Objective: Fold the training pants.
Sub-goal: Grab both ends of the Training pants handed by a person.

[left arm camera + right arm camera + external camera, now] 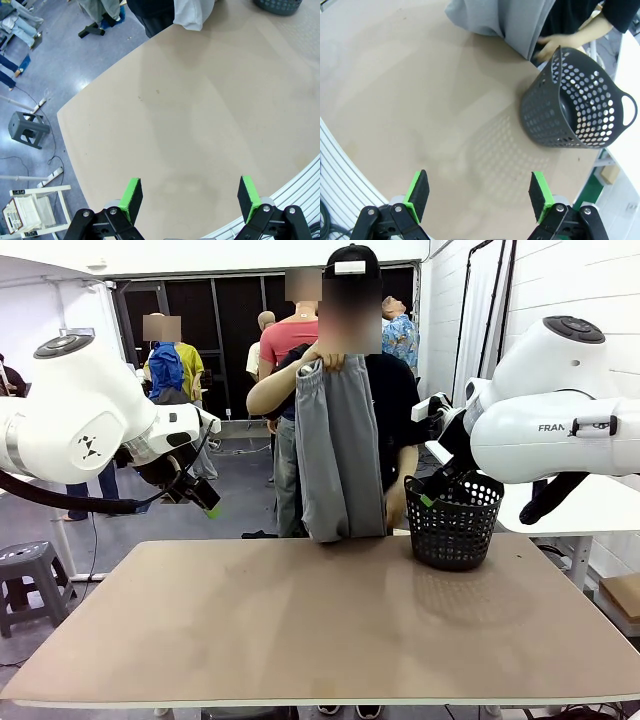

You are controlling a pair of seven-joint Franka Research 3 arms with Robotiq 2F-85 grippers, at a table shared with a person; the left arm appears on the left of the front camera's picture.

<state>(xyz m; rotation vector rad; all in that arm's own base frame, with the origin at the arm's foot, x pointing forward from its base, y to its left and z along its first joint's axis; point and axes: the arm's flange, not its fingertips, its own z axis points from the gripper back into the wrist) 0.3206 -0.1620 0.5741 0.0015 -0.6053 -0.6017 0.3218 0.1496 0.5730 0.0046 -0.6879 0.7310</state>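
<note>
A person at the far side of the table holds the light grey training pants (338, 450) up by the waistband, legs hanging down to the table's far edge. Their lower end shows in the right wrist view (505, 20) and in the left wrist view (192, 12). My left gripper (190, 197) hovers open above the table's left part with nothing between its green pads; in the front view it hangs at the left (205, 498). My right gripper (477, 192) is open over bare tabletop, short of the basket, and sits in the front view in front of the basket's rim.
A black mesh basket (455, 520) stands on the table (320, 630) at the far right, also in the right wrist view (577, 110), with the person's hand (555, 45) beside it. A grey stool (30, 575) stands left of the table. Other people stand behind.
</note>
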